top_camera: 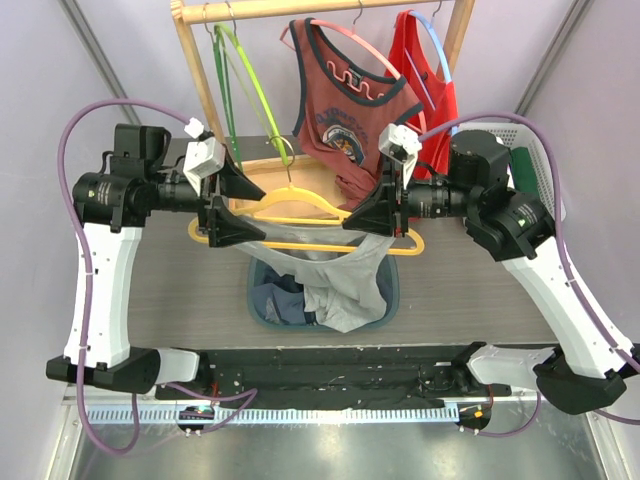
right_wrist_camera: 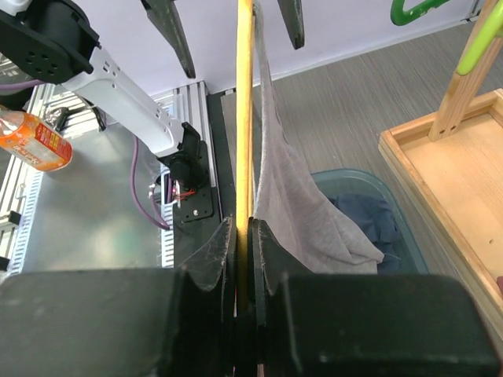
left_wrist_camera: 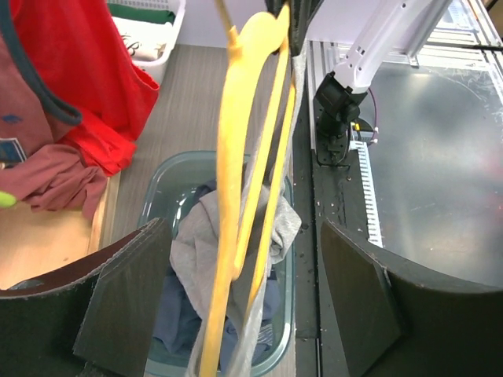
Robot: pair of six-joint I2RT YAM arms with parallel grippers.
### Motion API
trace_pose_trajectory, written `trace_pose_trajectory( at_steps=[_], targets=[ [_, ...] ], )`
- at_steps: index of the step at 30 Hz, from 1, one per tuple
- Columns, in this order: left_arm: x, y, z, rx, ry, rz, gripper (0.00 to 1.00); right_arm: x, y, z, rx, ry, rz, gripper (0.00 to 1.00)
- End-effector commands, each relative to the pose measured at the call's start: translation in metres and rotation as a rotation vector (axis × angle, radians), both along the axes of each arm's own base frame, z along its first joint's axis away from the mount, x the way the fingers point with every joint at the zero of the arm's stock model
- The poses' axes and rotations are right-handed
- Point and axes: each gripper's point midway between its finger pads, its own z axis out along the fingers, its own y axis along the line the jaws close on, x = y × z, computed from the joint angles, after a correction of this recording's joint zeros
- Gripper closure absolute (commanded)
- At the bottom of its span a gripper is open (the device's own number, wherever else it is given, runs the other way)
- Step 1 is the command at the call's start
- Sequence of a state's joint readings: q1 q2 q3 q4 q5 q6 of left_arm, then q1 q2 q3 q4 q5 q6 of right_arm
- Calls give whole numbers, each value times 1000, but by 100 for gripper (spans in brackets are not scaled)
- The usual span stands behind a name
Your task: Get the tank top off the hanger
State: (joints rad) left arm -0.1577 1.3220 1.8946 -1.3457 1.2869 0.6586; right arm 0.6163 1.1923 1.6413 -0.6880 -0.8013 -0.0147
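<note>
A yellow hanger (top_camera: 300, 207) is held level above a teal basket (top_camera: 252, 292). A grey tank top (top_camera: 345, 285) hangs from both its ends, drooping into the basket. My right gripper (top_camera: 372, 215) is shut on the hanger's right end; the right wrist view shows the jaws pinched on the yellow bar (right_wrist_camera: 244, 118), with the grey cloth (right_wrist_camera: 291, 196) beside them. My left gripper (top_camera: 228, 208) is open, its jaws wide apart on either side of the hanger's left end (left_wrist_camera: 236, 157) and the grey cloth (left_wrist_camera: 196, 243), touching neither.
A wooden rack (top_camera: 195, 60) at the back holds green hangers (top_camera: 245, 70), a maroon tank top (top_camera: 340, 100) and a red one (top_camera: 420, 70). A white crate (top_camera: 535, 165) sits at the right. Dark blue clothes (top_camera: 275, 305) lie in the basket.
</note>
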Motion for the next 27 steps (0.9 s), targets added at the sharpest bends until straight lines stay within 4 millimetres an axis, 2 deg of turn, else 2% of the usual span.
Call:
trace_pose_trajectory(
  at_steps=[1, 4, 7, 8, 11, 16, 19, 20, 22, 23, 25, 27],
  targets=[
    [-27, -1, -8, -6, 127, -48, 19, -6, 5, 33, 93, -73, 45, 99],
    [-25, -3, -10, -10, 132, -56, 22, -7, 7, 33, 97, -68, 55, 98],
    [-22, -6, -5, -28, 134, -69, 32, -6, 9, 32, 97, -67, 60, 99],
    [-22, -7, -3, -32, 132, -71, 40, -6, 9, 33, 99, -71, 59, 99],
    [-19, -8, 4, -41, 114, -70, 53, -5, 10, 29, 93, -63, 58, 99],
    [-23, -9, 14, -61, 96, -81, 58, -3, 10, 25, 85, -55, 52, 99],
    [-21, -9, 11, -46, 86, -75, 72, -3, 10, 27, 88, -62, 51, 99],
    [-21, -9, 10, -43, 83, -73, 83, -2, 11, 27, 87, -61, 51, 99],
    [-20, -10, 8, -38, 86, -72, 96, -1, 11, 30, 91, -66, 48, 99],
    [-21, -10, 8, -35, 86, -70, 100, -1, 11, 31, 93, -69, 48, 99],
    [-20, -10, 6, -31, 87, -70, 100, 0, 12, 31, 94, -73, 47, 98],
    [-20, -10, 5, -21, 82, -62, 100, 2, 10, 34, 99, -84, 24, 77]
  ],
)
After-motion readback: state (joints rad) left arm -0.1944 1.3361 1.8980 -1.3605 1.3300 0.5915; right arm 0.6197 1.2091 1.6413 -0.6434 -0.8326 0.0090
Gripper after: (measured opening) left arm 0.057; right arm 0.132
